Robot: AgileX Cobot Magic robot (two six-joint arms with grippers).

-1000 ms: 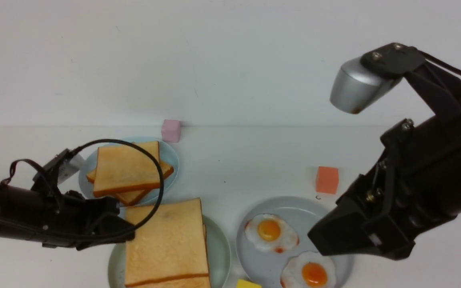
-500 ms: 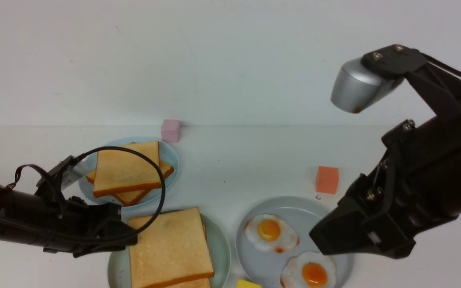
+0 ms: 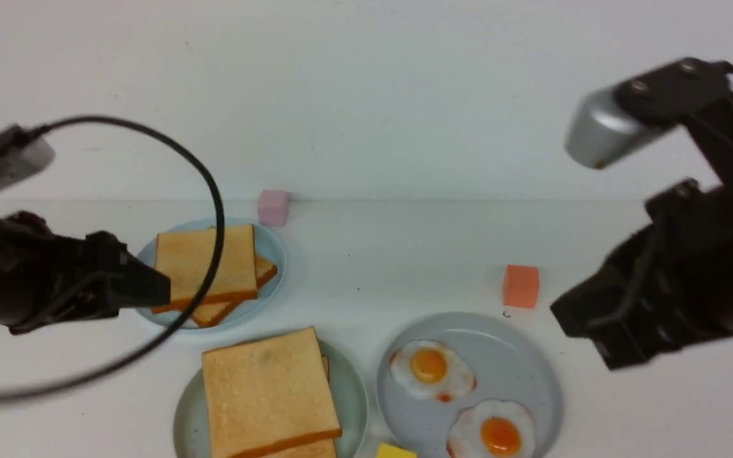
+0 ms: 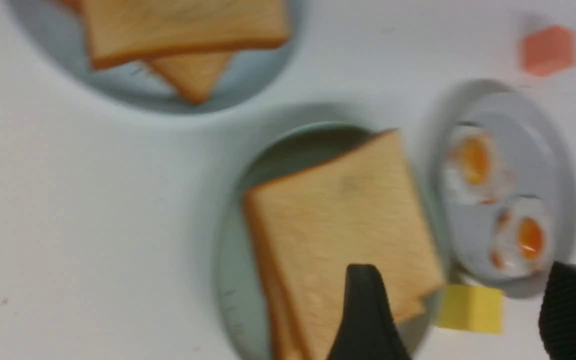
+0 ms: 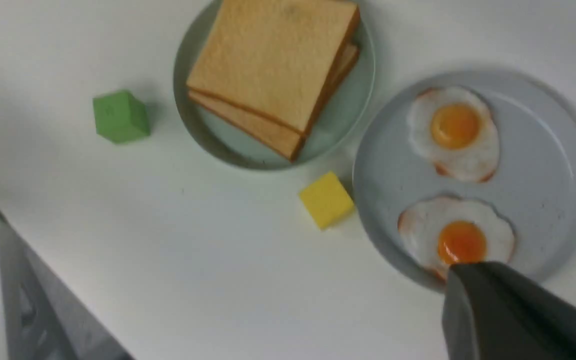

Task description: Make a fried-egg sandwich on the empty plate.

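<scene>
left wrist view shows the left gripper (image 4: 460, 280) gaping, empty, toast stack (image 4: 338, 220) ahead; right gripper (image 5: 468, 275) closed, empty, fried egg (image 5: 455, 240) ahead.

My front camera looks forward between my arms across the white table (image 3: 373, 267). Both wrist cameras look down from close above, sharing the round pale mint-green plate (image 4: 228, 280) of stacked golden-brown toast (image 5: 273, 60) and the grey-blue plate (image 5: 558, 165).

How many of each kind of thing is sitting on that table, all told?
Toast slices: 4
Fried eggs in view: 2
Plates: 3
Coloured cubes: 4
Total: 13
</scene>
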